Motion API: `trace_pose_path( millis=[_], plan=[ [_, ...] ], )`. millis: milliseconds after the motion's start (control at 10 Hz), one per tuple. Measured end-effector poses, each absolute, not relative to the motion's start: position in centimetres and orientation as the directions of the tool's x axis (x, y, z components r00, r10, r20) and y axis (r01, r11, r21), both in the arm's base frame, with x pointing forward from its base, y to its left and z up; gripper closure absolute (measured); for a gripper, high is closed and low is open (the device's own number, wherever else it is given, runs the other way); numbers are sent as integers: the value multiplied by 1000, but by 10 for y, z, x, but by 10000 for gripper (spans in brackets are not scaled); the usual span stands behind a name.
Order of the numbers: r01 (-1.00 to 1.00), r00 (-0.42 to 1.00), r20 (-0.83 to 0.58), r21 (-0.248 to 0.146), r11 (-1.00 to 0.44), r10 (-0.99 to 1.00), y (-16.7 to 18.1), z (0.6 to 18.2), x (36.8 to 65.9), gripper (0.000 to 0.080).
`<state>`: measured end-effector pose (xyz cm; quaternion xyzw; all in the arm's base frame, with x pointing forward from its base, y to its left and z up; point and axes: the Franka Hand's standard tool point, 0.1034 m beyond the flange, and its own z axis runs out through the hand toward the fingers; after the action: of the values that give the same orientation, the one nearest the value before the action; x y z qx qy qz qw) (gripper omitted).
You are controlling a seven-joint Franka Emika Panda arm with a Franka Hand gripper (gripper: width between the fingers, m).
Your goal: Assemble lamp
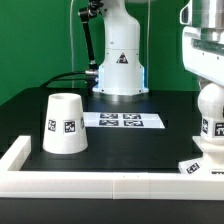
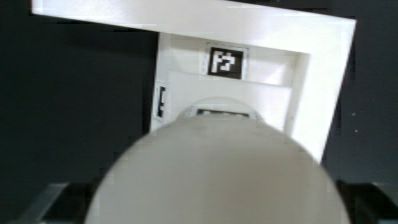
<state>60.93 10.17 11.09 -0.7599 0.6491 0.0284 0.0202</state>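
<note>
The tapered white shade (image 1: 66, 125) stands mouth down at the exterior view's left. At the right, the round white bulb (image 1: 210, 118) stands upright on or just over the low square base (image 1: 203, 166), which lies by the front wall. Whether bulb and base touch I cannot tell. In the wrist view the bulb (image 2: 214, 165) fills the foreground between the dark fingers (image 2: 64, 202), and the base (image 2: 228, 85) with its tag lies beyond it. My gripper (image 2: 214, 208) is opening around the bulb; in the exterior view its fingers are hard to make out.
The marker board (image 1: 122, 120) lies flat at the table's middle. The white robot pedestal (image 1: 120, 60) stands at the back with a black cable beside it. A low white wall (image 1: 100, 182) borders the front and left; its corner shows in the wrist view (image 2: 178, 20).
</note>
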Motion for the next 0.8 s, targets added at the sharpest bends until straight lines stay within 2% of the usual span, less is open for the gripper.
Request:
trace_pose_path(
  millis=[100, 400, 500, 800],
  plan=[
    [-979, 201, -69, 3, -202, -977, 102, 111, 609, 110],
    [-901, 434, -56, -14, -434, -899, 109, 111, 609, 102],
    [-843, 538, -49, -34, -537, -841, 114, 112, 610, 101],
    [-636, 772, -36, -51, -770, -635, 114, 113, 611, 101]
  ],
)
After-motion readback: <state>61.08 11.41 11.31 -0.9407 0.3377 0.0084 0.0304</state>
